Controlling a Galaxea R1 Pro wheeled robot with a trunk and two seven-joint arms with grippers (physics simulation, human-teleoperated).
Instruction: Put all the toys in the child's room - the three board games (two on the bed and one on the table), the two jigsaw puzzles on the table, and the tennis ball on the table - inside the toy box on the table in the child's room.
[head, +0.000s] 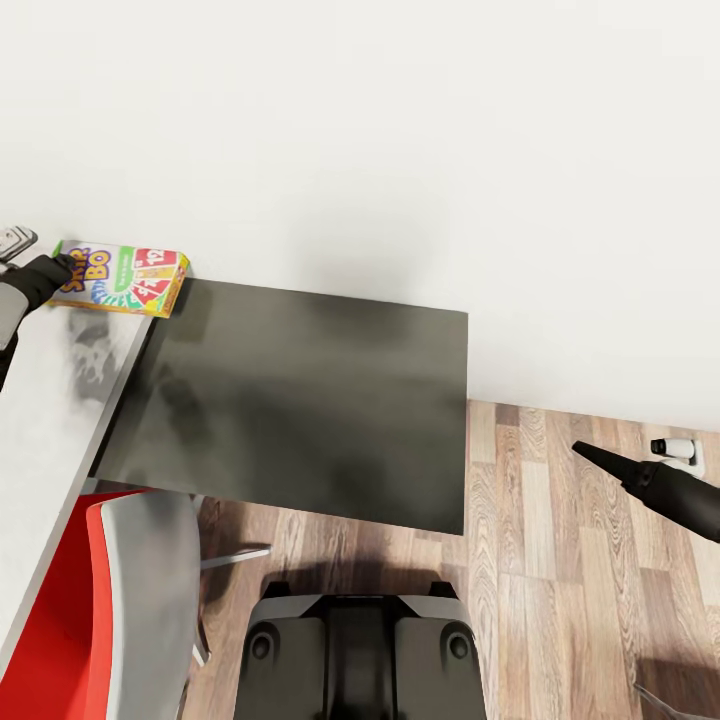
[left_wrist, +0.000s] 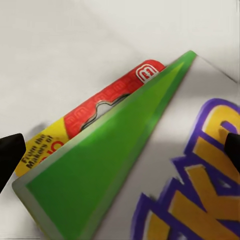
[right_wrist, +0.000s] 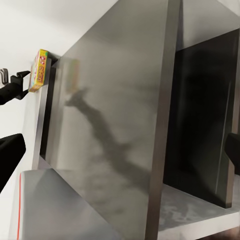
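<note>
Our left pincer (head: 62, 268) has its fingers spread, one just past the end and one over the top of the Skip-Bo box (head: 122, 278), which lies flat at the worktop (head: 50, 420) corner against the wall; whether it grips we cannot tell. We should close squarely before lifting. Our right pincer (head: 590, 455) hangs over the floor, well apart.

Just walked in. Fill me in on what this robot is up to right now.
The robot stands at the end of the light grey table, looking down at its dark side panel. Its left gripper has reached to the Skip-Bo board game, which lies flat at the table's far corner by the wall; one finger sits over the box's top and the other just past its end, though whether they have closed on it is unclear. The right gripper hangs idle over the wood floor. A red and grey chair is tucked under the table.
</note>
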